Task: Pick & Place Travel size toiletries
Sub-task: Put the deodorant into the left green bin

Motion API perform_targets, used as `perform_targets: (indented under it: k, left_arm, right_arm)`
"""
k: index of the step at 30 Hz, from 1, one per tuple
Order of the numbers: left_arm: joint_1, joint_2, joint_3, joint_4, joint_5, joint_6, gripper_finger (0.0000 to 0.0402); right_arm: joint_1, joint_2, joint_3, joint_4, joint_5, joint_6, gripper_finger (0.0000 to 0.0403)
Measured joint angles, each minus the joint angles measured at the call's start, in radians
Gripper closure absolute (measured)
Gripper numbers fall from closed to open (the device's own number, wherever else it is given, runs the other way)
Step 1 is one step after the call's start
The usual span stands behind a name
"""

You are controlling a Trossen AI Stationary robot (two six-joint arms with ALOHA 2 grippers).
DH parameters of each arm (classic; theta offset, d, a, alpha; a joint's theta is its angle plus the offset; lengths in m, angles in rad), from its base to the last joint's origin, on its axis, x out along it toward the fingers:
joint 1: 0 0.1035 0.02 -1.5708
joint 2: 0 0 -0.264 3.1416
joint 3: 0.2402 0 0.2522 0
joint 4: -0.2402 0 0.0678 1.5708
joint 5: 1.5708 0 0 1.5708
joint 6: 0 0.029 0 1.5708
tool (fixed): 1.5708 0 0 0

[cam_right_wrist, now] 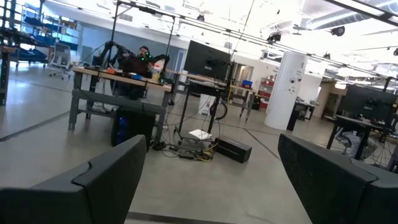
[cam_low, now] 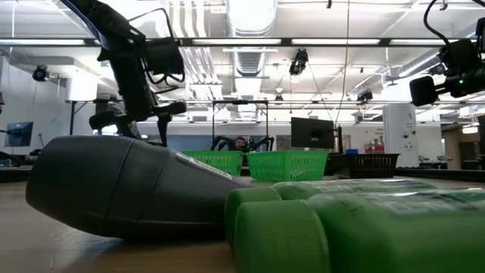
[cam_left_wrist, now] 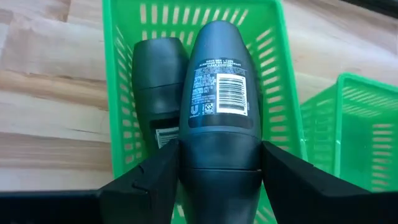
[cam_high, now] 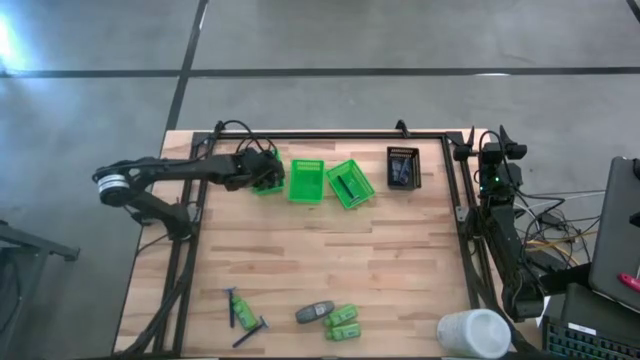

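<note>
Both arms were dark, slim and jointed. The left arm point(cam_high: 190, 170) wore a white band at its elbow; the right arm point(cam_high: 497, 215) showed a small green light and trailing cables.

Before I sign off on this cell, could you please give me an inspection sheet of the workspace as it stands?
Surface: wooden table, bare across the middle.
Job's things: dark grey tube held over the leftmost green basket, where another tube already lies; near edge holds one grey tube, green bottles and razor sticks.
Clutter: white cylinder at the near right corner; black basket.
Grippers: left hand opening to release the tube; right hand open, parked off the right edge.
Cables: bundle right of the table.
Surroundings: workshop; a person at a distant desk.
</note>
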Motion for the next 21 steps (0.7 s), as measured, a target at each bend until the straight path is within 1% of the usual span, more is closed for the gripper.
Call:
perform_targets:
  k: [4, 8, 12, 15, 17, 19, 21]
  left_arm:
    - [0.000, -0.013, 0.017, -0.014, -0.048, 0.006, 0.0170]
    - [0.000, -0.051, 0.045, -0.012, -0.109, 0.055, 0.0141]
    - [-0.001, -0.078, 0.049, -0.025, -0.110, 0.062, 0.0126]
    - [-0.003, -0.096, 0.049, -0.023, -0.065, 0.065, 0.0125]
    - [-0.020, -0.110, 0.053, -0.012, -0.016, 0.125, 0.0125]
    - [-0.062, -0.134, 0.063, 0.047, 0.051, 0.275, 0.0125]
    - [-0.129, -0.161, 0.068, 0.111, 0.168, 0.485, 0.0125]
  right_arm:
    - [0.000, 0.000, 0.000, 0.000, 0.000, 0.000, 0.0039]
    - [0.000, 0.000, 0.000, 0.000, 0.000, 0.000, 0.0039]
    - [0.000, 0.000, 0.000, 0.000, 0.000, 0.000, 0.0039]
    - [0.000, 0.000, 0.000, 0.000, 0.000, 0.000, 0.0039]
    - [0.000, 0.000, 0.000, 0.000, 0.000, 0.000, 0.0039]
    - [0.000, 0.000, 0.000, 0.000, 0.000, 0.000, 0.0039]
    - [0.000, 0.000, 0.000, 0.000, 0.000, 0.000, 0.0039]
